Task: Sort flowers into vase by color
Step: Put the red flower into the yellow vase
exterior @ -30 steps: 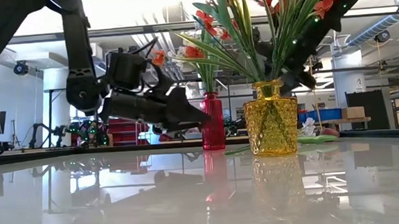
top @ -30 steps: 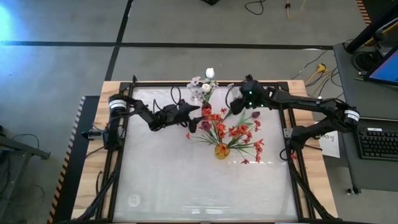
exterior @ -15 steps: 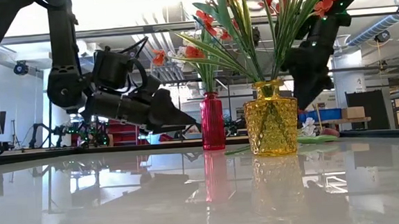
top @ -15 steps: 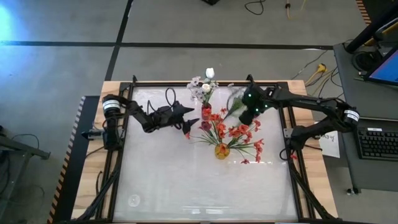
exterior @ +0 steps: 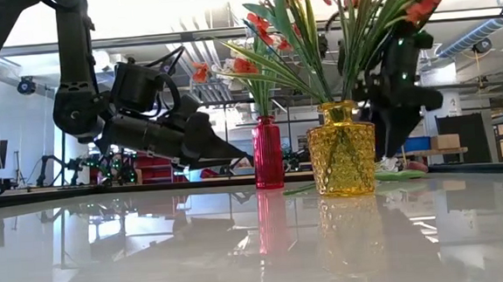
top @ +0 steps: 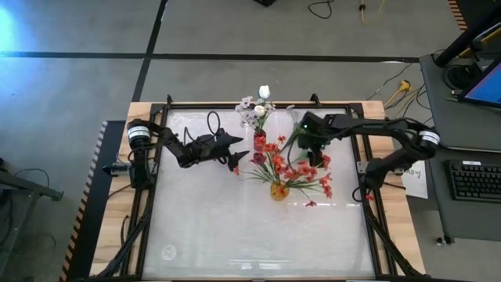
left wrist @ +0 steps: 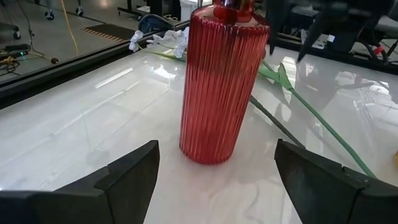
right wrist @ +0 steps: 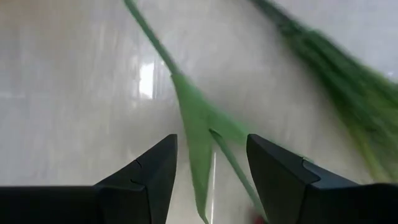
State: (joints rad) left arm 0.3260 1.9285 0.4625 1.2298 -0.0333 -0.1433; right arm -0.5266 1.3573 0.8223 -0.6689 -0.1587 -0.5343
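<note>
Low view, nearest first: glossy white tabletop (exterior: 240, 247), mirror-like, throwing back both vases. Next, amber glass vase (exterior: 342, 148), faceted, squat, full of red-orange flowers (exterior: 348, 4) on long green stems. Just behind, slim ribbed red vase (exterior: 268, 152), tall and cylindrical, a few white blossoms in it. Farther back in the high view, white flowers (top: 260, 106) lying near the table's far edge.

Left gripper (exterior: 226, 151) hanging low beside the red vase, fingers spread wide, nothing between them, not touching. Right gripper (right wrist: 208, 171) above a loose green stem (right wrist: 186, 112) lying flat on the table behind the amber vase; fingers apart, straddling the leafy part, not clamped.

Risks, as judgement only: thin, smooth plastic stem on a slick surface likely to skid or roll out of the closing fingers; pinching a soft leaf instead of the stem likely to let it slip on lifting; right arm close against the amber bouquet, so a careless lift could snag blossoms or tip the vase; narrow red vase easily toppled by the left fingers
</note>
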